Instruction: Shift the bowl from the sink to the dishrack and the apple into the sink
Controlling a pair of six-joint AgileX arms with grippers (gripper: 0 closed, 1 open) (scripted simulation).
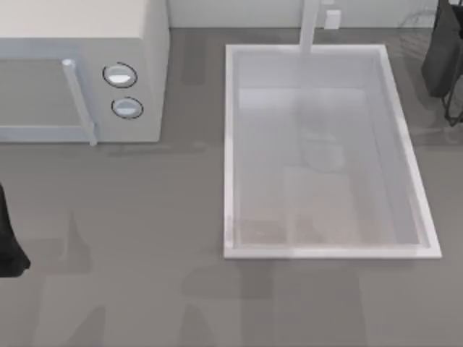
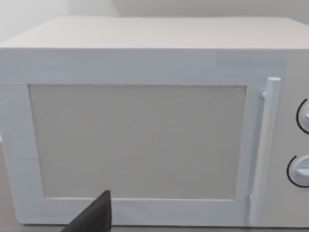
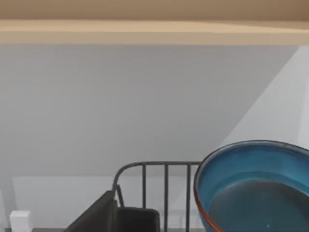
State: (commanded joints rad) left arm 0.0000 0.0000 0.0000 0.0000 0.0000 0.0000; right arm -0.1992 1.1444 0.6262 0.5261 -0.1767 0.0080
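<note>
- Near the counter's front-left edge we see our left arm (image 1: 9,246) parked as a dark shape; whether its fingers are spread or pressed together, we cannot tell.
- The grey counter (image 1: 145,238) carries the sink (image 1: 231,159) at centre-right, its long axis running front to back, the faucet post (image 1: 309,25) at its back rim.
- The microwave (image 1: 79,72) stands at the back-left corner, its door facing front.
- At the back-right corner, our right arm (image 1: 440,50) hangs over the dishrack (image 3: 164,186).
- The right wrist view shows the bowl (image 3: 256,188), opening upward, beside the rack's bars; we cannot tell the grip.
- A pale wall (image 3: 145,96) stands behind.
</note>
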